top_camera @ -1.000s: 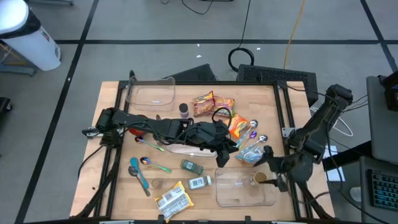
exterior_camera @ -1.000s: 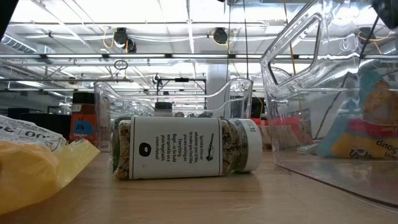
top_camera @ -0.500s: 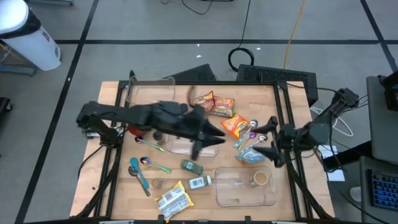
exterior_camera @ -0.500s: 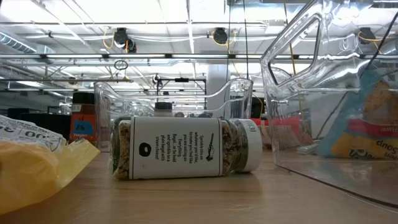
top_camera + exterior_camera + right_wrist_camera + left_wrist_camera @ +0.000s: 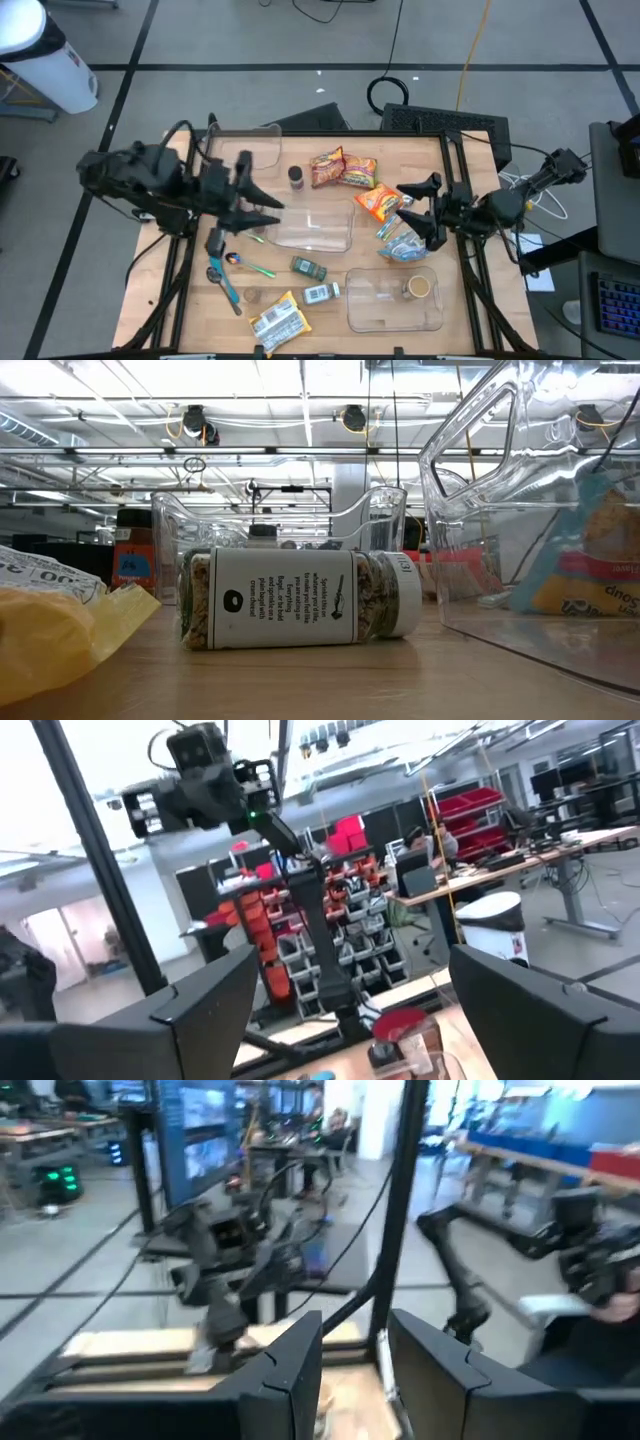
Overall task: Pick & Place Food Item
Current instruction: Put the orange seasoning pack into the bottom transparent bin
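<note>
Food lies about the wooden table (image 5: pixel 200 300): two ramen packets (image 5: pixel 342 168), an orange packet (image 5: pixel 378 203), a blue-white bag (image 5: pixel 404 242), a dark jar (image 5: pixel 296 178), two small jars (image 5: pixel 314 281) and a yellow snack bag (image 5: pixel 277 318). In the low view one jar (image 5: pixel 300 600) rests on its side. My left gripper (image 5: pixel 268 215) (image 5: pixel 355 1370) hangs level above the table's left part, open by a narrow gap, holding nothing. My right gripper (image 5: pixel 412 212) (image 5: pixel 350 960) hangs wide open and empty above the right part, beside the orange packet.
Three clear containers stand on the table: far left (image 5: pixel 243 148), middle (image 5: pixel 312 230), and near right (image 5: pixel 393 300) with a brown item (image 5: pixel 418 287) inside. Spoons (image 5: pixel 225 280) lie at the near left. A black frame (image 5: pixel 455 170) borders the table.
My left gripper has drawn back from the table's middle toward the left edge, rising and rolling, and the middle container now shows uncovered. My right gripper has risen from the near-right container, gone toward the far edge and tipped up from pointing down.
</note>
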`<state>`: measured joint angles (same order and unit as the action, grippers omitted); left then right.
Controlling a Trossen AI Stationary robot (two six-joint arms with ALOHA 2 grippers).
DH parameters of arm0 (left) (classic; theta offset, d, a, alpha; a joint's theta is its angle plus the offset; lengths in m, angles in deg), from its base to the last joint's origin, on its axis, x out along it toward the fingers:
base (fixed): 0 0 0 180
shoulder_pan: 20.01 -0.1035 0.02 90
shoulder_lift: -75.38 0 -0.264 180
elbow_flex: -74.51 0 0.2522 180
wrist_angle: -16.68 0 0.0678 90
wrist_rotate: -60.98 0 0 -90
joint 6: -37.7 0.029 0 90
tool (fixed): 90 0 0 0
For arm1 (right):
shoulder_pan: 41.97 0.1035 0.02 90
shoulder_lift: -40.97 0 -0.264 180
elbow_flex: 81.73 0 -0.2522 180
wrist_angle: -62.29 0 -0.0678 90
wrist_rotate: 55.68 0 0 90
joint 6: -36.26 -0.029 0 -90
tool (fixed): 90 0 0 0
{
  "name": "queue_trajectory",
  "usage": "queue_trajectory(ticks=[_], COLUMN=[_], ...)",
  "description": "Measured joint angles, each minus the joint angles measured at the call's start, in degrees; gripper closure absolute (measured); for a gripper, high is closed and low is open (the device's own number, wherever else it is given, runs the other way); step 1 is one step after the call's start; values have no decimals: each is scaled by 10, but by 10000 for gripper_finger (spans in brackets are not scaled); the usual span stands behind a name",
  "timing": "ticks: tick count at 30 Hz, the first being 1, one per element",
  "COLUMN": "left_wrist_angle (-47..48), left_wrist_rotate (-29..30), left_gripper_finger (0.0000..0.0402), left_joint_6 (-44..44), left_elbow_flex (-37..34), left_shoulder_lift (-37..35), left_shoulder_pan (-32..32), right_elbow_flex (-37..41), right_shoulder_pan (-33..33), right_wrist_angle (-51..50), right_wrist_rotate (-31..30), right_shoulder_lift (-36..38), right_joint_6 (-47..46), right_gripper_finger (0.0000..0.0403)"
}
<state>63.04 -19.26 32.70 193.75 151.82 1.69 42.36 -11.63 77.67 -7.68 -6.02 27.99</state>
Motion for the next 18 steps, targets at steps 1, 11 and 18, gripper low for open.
queue_trajectory(ticks=[1, 11, 18], left_wrist_angle=[13, 108, -87], left_wrist_rotate=[8, 90, 105], left_gripper_finger=[279, 279, 279], left_joint_6=[0, -31, -53], left_elbow_flex=[0, -23, -222], left_shoulder_lift=[-6, -27, -88], left_shoulder_pan=[6, 51, 53], right_elbow_flex=[0, 0, 0], right_shoulder_pan=[-3, -34, -53], right_wrist_angle=[9, 73, 114], right_wrist_rotate=[0, 0, 1], right_shoulder_lift=[-6, -75, -109], right_joint_6=[0, -26, -30], right_gripper_finger=[83, 83, 83])
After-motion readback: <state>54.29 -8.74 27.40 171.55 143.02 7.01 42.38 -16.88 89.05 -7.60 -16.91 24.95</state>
